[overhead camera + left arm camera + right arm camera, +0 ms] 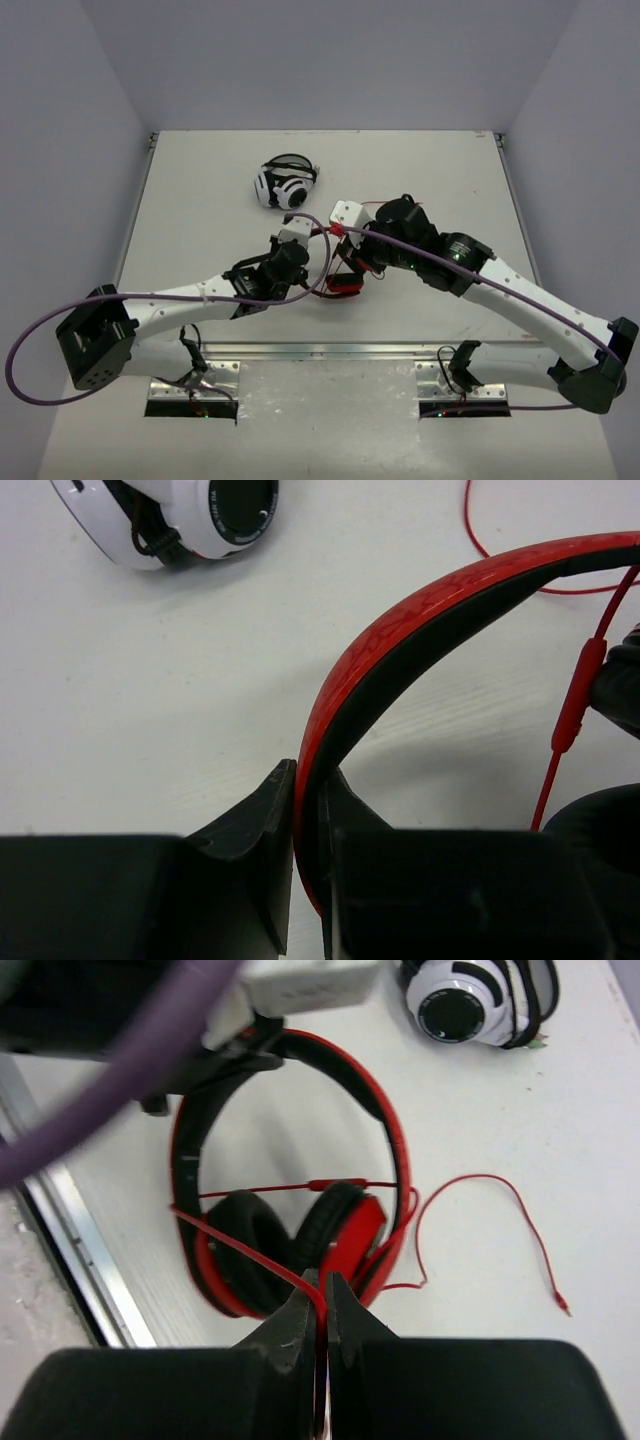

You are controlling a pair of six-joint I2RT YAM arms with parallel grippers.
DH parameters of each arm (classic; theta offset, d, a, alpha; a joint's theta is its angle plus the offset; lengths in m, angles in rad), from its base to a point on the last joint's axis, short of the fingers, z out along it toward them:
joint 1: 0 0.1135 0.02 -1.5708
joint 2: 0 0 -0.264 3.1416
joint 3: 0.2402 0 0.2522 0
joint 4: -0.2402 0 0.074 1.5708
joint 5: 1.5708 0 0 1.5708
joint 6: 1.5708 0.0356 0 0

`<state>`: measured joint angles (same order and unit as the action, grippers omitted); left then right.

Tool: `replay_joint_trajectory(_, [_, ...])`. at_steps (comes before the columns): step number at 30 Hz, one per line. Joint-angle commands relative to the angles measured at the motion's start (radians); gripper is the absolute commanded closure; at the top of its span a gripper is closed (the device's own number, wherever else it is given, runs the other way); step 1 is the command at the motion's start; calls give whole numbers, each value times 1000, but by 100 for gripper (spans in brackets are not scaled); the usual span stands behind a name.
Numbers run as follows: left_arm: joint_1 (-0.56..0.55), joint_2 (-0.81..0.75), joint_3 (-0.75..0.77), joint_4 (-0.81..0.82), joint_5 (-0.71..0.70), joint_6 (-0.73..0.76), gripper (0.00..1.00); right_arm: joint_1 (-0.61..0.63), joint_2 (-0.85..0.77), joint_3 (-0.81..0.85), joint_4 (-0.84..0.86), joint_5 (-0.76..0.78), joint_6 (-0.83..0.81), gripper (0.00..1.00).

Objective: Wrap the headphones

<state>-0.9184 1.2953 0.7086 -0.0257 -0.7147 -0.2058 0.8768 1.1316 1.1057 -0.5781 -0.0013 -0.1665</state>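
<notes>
Left gripper: The left gripper (308,780) is squeezed tight on the red headband (420,600), one finger on each side. This looks like a way to hold the headphones steady while the other arm works.
Headphones: The red headphones (352,1232) are in the middle of the table (200,180), toward the front, between the two arms. The left gripper holds them by the top of the band and the ear cups (255,1245) hang at the other end. It is hard to tell if the cups touch the table.
Right gripper: The right gripper (322,1295) is pinched shut on the thin red cable (240,1252), above the ear cups. It likely holds the cable so it can pull it around the headphones.
Cable path: One piece runs from the pinch across the cups. Another piece, with the small red remote (335,1185), crosses between the two sides of the band.
Loose end: The rest of the cable curls away on the table and ends in the plug (563,1307), so much winding is probably left.
Other thing: The black-and-white headphones (470,1000) sit further back, well apart, and no gripper touches them.
</notes>
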Motion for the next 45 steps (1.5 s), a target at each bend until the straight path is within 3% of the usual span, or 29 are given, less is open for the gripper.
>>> replay_joint_trajectory(1, [-11,-127,-87,186,161,63,99,4,-52,11,93,215,-103,99])
replay_joint_trajectory(6, [-92,-290,-184,228,239,132,100,-4,-73,-66,280,339,-201,98])
replay_joint_trajectory(10, [-166,-347,-160,181,181,137,99,-24,2,-20,227,391,-235,99])
replay_joint_trajectory(16, [-226,-383,-63,73,80,115,100,-96,39,-44,221,337,-209,99])
replay_joint_trajectory(22, [-270,-343,118,-246,-222,10,100,-216,22,-24,215,370,-88,99])
replay_joint_trajectory(28, [-310,-252,224,-442,-318,-53,100,-240,23,100,123,337,-62,99])
replay_joint_trajectory(32, [-333,-223,224,-383,-194,-9,100,-245,16,79,179,301,-97,99])
replay_joint_trajectory(36, [-333,-290,197,-294,-126,2,100,-256,-1,27,199,169,-88,92])
replay_joint_trajectory(41, [-333,-424,175,-165,9,45,100,-274,-23,-30,250,-67,-39,99])
replay_joint_trajectory(45, [-333,-452,215,-180,49,45,100,-280,-36,-93,323,-166,18,99])
